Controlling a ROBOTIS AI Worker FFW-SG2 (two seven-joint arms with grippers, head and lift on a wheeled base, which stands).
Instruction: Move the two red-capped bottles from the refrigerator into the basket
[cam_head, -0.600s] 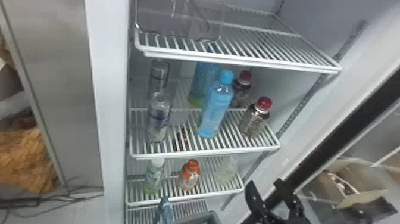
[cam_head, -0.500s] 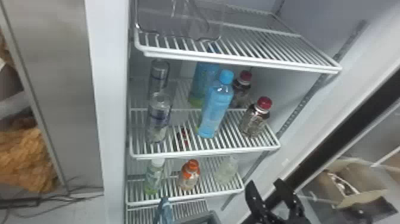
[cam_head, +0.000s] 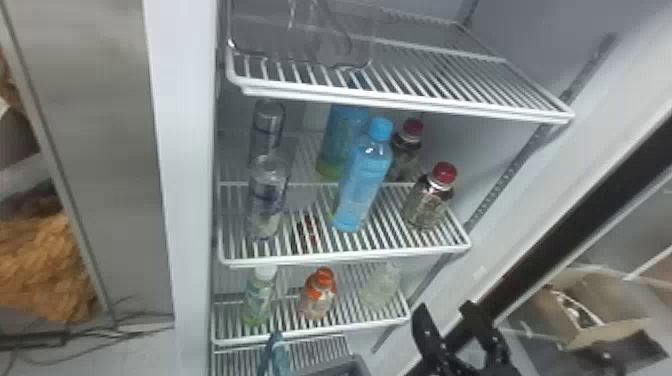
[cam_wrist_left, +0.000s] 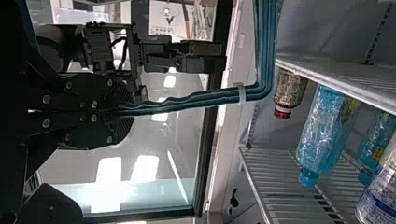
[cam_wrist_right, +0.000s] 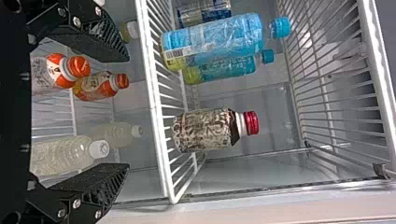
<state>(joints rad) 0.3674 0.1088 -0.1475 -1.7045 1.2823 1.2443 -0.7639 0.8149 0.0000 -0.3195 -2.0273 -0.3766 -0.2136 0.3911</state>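
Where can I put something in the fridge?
The top shelf, right of the clear bin. A narrow gap lies between the front blue bottle and front red-capped bottle; it's crowded around the back blue bottle.

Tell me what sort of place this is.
It looks like the inside of an upright refrigerator, perhaps a shop-style drinks cooler: bottles such as the blue one and the orange-capped one stand on white wire shelves.

R claw low in head view, fingers apart; L claw in L wrist view, fingers closed.
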